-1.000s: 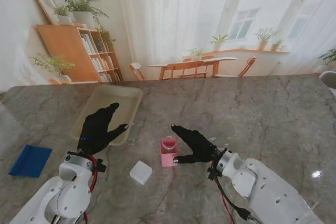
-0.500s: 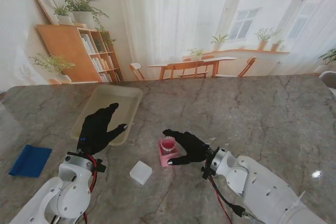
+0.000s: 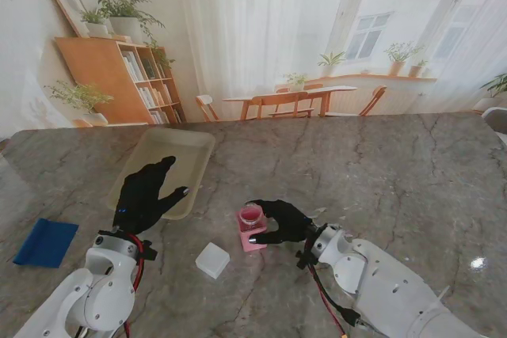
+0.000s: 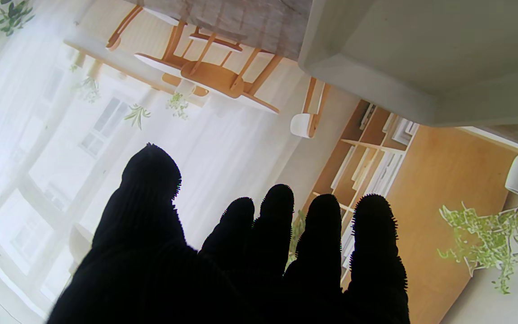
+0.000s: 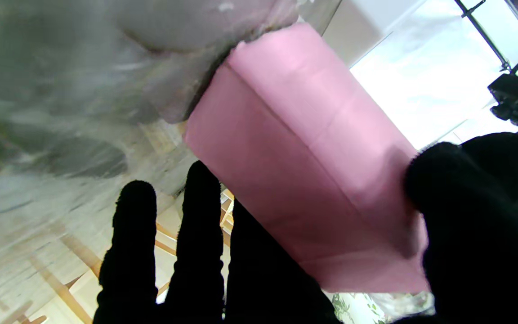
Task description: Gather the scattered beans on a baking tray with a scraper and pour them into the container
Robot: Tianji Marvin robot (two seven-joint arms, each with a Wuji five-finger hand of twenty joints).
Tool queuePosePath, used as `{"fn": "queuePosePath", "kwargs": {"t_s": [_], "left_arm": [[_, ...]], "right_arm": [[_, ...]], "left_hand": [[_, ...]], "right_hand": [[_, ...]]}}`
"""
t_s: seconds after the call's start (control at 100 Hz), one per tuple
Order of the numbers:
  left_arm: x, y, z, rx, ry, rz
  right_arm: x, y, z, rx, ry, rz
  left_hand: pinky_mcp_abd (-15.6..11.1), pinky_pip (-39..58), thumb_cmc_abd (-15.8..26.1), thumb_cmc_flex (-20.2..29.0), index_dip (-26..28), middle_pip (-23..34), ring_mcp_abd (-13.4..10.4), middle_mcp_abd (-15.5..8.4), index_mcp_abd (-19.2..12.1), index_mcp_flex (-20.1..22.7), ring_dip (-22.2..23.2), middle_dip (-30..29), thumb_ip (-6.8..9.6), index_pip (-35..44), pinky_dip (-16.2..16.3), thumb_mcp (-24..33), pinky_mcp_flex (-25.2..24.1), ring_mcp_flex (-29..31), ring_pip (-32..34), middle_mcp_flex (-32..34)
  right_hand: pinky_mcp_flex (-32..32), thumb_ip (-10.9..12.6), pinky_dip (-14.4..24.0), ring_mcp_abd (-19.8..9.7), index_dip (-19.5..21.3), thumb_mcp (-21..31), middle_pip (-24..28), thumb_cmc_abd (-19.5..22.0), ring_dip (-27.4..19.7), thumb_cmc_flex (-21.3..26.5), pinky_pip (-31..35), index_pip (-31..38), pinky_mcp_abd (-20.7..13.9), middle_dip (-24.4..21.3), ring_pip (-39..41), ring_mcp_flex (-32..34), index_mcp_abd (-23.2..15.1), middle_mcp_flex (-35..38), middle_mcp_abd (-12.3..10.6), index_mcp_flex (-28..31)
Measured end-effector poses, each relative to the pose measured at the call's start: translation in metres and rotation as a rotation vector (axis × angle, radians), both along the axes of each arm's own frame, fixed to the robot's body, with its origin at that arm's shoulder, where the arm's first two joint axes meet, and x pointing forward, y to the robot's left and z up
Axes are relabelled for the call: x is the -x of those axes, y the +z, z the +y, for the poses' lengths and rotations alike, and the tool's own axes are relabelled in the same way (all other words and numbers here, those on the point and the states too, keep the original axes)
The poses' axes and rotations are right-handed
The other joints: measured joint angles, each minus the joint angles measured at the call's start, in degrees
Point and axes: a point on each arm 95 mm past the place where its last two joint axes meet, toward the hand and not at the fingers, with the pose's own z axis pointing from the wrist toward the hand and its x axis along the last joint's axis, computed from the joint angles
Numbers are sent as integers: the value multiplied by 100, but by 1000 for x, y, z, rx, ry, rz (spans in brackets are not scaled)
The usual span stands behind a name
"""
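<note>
A pale baking tray (image 3: pixel 184 145) lies on the marble table to the left; I cannot make out any beans in it. My left hand (image 3: pixel 147 196) hovers open over the tray's near end, fingers spread. In the left wrist view the tray's (image 4: pixel 421 58) corner shows beyond the left hand (image 4: pixel 241 256). A blue scraper (image 3: pixel 46 243) lies flat at the far left, away from both hands. My right hand (image 3: pixel 279 222) wraps the pink container (image 3: pixel 250 225), fingers on its far side and thumb on the near side. The right wrist view shows the thumb (image 5: pixel 457 216) pressed on the pink container (image 5: pixel 304 157).
A small white box (image 3: pixel 212 260) sits on the table nearer to me, between the two arms. The marble top stretches wide to the right and far side. Behind the table's far edge is a room backdrop with a shelf and chairs.
My right hand has slid left and curled its fingers around the pink container, which shifted slightly left. The left hand has hardly moved.
</note>
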Motion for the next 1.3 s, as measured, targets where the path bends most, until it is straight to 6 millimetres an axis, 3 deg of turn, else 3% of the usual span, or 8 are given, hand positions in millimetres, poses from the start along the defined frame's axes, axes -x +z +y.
{"fn": "queuePosePath", "kwargs": {"t_s": [0.17, 0.27, 0.47, 0.64, 0.75, 0.82, 0.96, 1.3], "left_arm": [[1, 0, 2, -4, 10, -6], [2, 0, 3, -5, 15, -9], [3, 0, 5, -7, 19, -13], [3, 1, 5, -11, 19, -16], [3, 1, 5, -16, 18, -20], [3, 1, 5, -17, 18, -23], [5, 2, 3, -21, 1, -34], [13, 5, -20, -148, -216, 87]], "right_arm": [[-2, -2, 3, -39, -30, 4], [-3, -3, 4, -64, -67, -24], [-4, -4, 7, -94, -98, -36], [-4, 0, 7, -107, -147, -71], [0, 5, 9, -90, -160, -117], [3, 9, 10, -96, -175, -128], [8, 20, 5, -47, -206, -186], [15, 44, -28, 48, -338, -278]], "left_hand": [[-43, 47, 0, 19, 0, 0, -1, -2, 0, 0, 0, 0, 0, 1, 0, 0, 16, 0, 0, 0], [-45, 48, 0, 61, 0, 0, -7, -5, 0, 0, 0, 69, 0, 1, 0, 5, 48, 0, 0, 0], [-51, 49, 0, 61, 0, 0, -20, -9, 0, 0, 13, 94, 0, 2, 0, 5, 53, 72, 97, 0], [-56, 50, 0, 61, 0, 0, -55, -57, 0, 0, 13, 116, 0, 2, 0, 5, 53, 72, 97, 0], [-80, 51, 0, 61, 0, 0, -56, -59, 0, 0, 13, 117, 0, 2, 0, 5, 53, 72, 97, 0], [-112, 51, 0, 61, 0, 0, -56, -60, 0, 0, 12, 117, 0, 2, 0, 5, 53, 72, 97, 0], [-114, 51, 0, 61, 16, 0, -58, -60, 3, 104, 49, 117, 0, 20, 0, 5, 53, 132, 98, 0], [-114, 311, -4, 57, 56, 115, -16, -58, 11, 288, 185, 203, 0, 99, 129, 5, 158, 311, 174, 290]], "right_hand": [[234, -16, 73, -411, 59, -205, 2, -283, 0, 11, 170, 720, -22, -25, 134, 608, -566, 619, -212, 357], [437, -22, 133, -640, -334, -421, 144, -419, 0, 11, 258, 1341, -80, -29, 256, 973, -700, 1002, -323, 482], [803, -278, 143, -863, -1799, -588, 150, -1102, 7, 280, 445, 2538, -169, -15, 504, 1459, -1101, 1392, -463, 534], [990, -278, 205, -867, -2332, -866, 150, -1172, 42, 421, 543, 2888, -200, -15, 622, 1589, -1149, 1514, -463, 543], [1000, -276, 207, -867, -2458, -779, 150, -1336, 45, 466, 611, 2971, -200, -15, 675, 1589, -1167, 1532, -463, 569], [1001, -501, 210, -823, -2495, -474, 150, -1607, 45, 458, 635, 3030, -197, -15, 706, 1589, -1195, 1560, -448, 608], [1001, -514, 275, -779, -2503, -398, 150, -1673, 45, 458, 731, 3084, -94, -15, 806, 1589, -1195, 1582, -436, 609], [972, -581, 419, -589, -2503, -151, 222, -1748, 46, 458, 872, 3137, 67, -15, 1018, 1535, -1098, 1588, -273, 609]]}}
